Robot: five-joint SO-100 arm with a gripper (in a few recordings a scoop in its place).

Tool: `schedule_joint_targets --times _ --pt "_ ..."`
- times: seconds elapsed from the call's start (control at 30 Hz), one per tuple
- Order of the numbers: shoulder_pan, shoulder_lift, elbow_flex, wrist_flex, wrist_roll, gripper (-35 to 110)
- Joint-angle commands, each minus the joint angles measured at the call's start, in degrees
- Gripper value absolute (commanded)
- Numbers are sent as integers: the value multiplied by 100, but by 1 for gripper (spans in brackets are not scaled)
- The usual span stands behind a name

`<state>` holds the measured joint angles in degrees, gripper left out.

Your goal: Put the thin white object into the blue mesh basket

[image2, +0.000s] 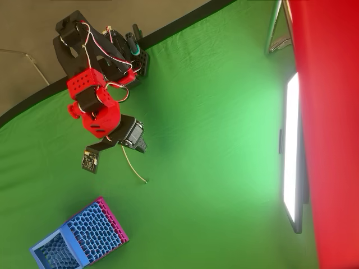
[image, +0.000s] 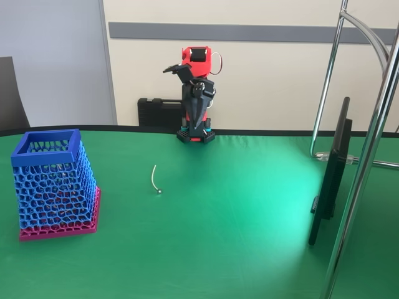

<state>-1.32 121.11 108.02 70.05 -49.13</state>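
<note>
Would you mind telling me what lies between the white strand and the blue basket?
Nothing: in both views only bare green cloth separates the white strand from the blue basket; they lie apart.

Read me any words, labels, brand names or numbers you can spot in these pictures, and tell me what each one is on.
None: no readable text in either view.
The small circuit board on the red arm carries markings too small to read.
The blue mesh basket and the black case show no lettering.

No legible text or labels.
</note>
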Motion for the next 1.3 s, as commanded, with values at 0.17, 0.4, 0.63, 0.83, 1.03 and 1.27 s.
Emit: schedule_joint_targets --times 0.17,0.4,0.63,0.83,1.03,1.27 --pt "369 -615 -624 62 -1556 1" --pt "791 -1617 -1494 62 -2786 1" --pt "870 -2689 -2347 633 -3568 1" --pt "1063 -3243 -2786 993 -4412 1" --pt "1354 -3727 -3050 1063 -5001 1" --pt "1705 -4245 -3067 1063 -5774 1"
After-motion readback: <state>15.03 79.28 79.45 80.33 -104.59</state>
